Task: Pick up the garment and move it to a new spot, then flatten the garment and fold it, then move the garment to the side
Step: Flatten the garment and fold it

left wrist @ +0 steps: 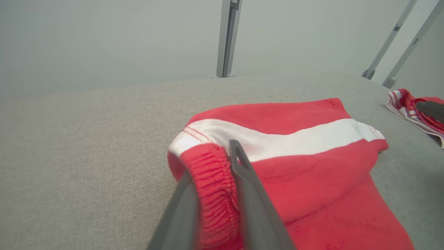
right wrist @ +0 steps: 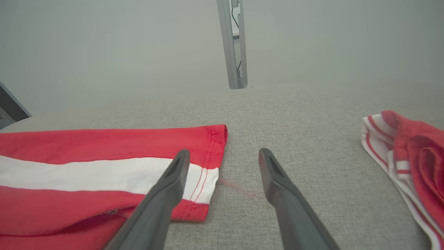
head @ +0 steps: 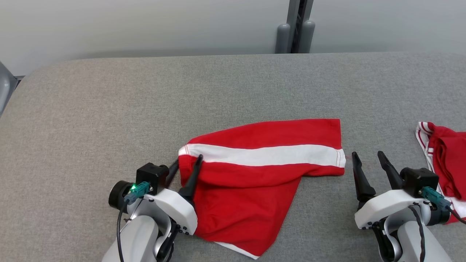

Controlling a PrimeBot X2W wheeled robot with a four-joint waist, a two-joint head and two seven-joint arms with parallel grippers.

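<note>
The garment (head: pixel 255 182), red shorts with a white side stripe, lies roughly flat on the grey table, one leg folded across toward the near edge. My left gripper (head: pixel 188 160) is at its left end. Its fingers stand a little apart with the ribbed waistband (left wrist: pixel 211 194) between them, so the gripper (left wrist: pixel 210 158) reads as open. My right gripper (head: pixel 367 154) is open just right of the garment's hem (right wrist: pixel 211 156), above bare table, with nothing between its fingers (right wrist: pixel 224 152).
A second red and white garment (head: pixel 446 160) lies crumpled at the table's right edge, close to my right wrist. The grey padded table (head: pixel 145 109) stretches bare to the left and the back. A metal post (head: pixel 296 25) stands behind the far edge.
</note>
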